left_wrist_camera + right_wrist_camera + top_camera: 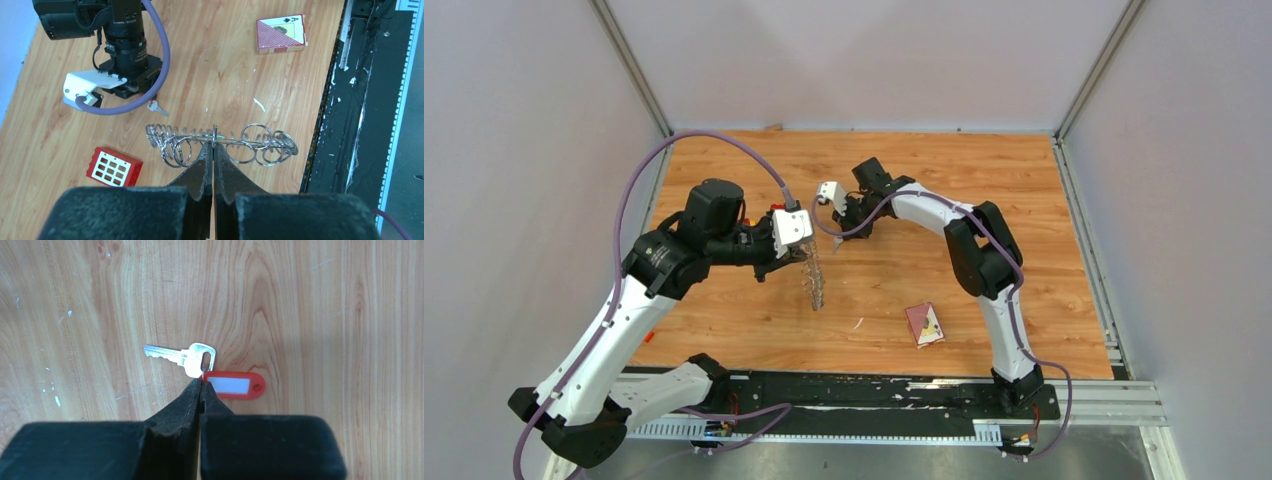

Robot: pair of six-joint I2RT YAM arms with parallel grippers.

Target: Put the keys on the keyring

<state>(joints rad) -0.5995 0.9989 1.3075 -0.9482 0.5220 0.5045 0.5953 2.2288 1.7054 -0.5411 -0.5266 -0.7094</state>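
Note:
The keyring (220, 142) is a large grey ring seen edge-on, with several small wire rings hanging from it. My left gripper (213, 146) is shut on its rim and holds it above the table; in the top view the keyring (814, 280) hangs below the left gripper (799, 248). A silvery key (180, 356) with a red tag (232, 384) lies against the wood. My right gripper (201, 380) is shut on the small ring that joins key and tag. I cannot tell whether the key is lifted. The key (156, 106) also shows in the left wrist view. No other keys show.
A red block with white squares (114, 166) lies on the table beside the keyring. A maroon card pack (924, 324) lies at the near right of the table (1024, 200). Grey walls enclose three sides. A black rail (874, 395) runs along the near edge.

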